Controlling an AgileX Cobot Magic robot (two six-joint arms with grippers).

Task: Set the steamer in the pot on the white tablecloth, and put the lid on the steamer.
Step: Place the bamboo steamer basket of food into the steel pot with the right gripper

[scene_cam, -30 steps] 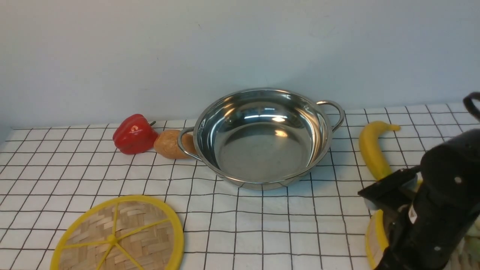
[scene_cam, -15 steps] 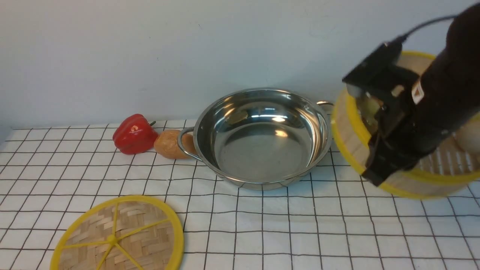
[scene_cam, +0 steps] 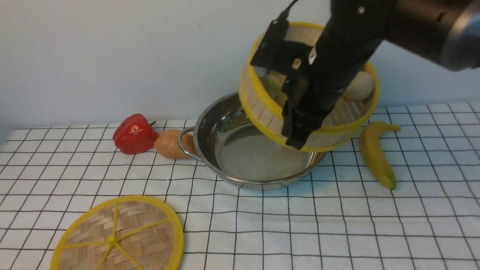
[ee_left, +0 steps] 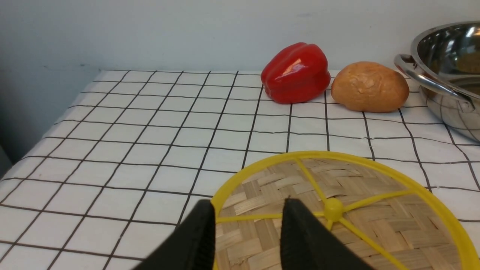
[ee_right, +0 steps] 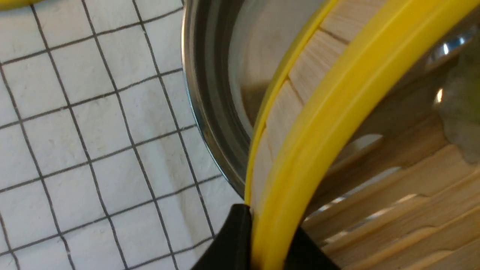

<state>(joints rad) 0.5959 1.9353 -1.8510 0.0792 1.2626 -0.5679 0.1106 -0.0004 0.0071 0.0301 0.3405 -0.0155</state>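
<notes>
White tablecloth (scene_cam: 337, 225) carries the pot (scene_cam: 243, 157) at far centre and the lid (scene_cam: 120, 236) near left. Right fingers (ee_right: 230, 243) clamp the rim of the steamer (scene_cam: 262, 116), tilted above the pot; left fingers (ee_left: 195, 240) stand apart by the lid.

Red pepper (scene_cam: 134, 134), brown potato (scene_cam: 168, 144), banana (scene_cam: 375, 153)

The wall (scene_cam: 112, 48) is standing as one plain, matte, pale grey-white face across the whole rear of the scene. A small dark fleck (scene_cam: 199, 26) is showing high on it. At the wall's foot the covered table (ee_left: 33, 150) is butting straight against it, and a soft band of shadow is lying along that junction. Light is falling evenly and diffusely over the wall. Adjoining the wall's left end, a darker blue-grey surface is dropping below the table edge; whether this is a second wall cannot be determined.
</notes>
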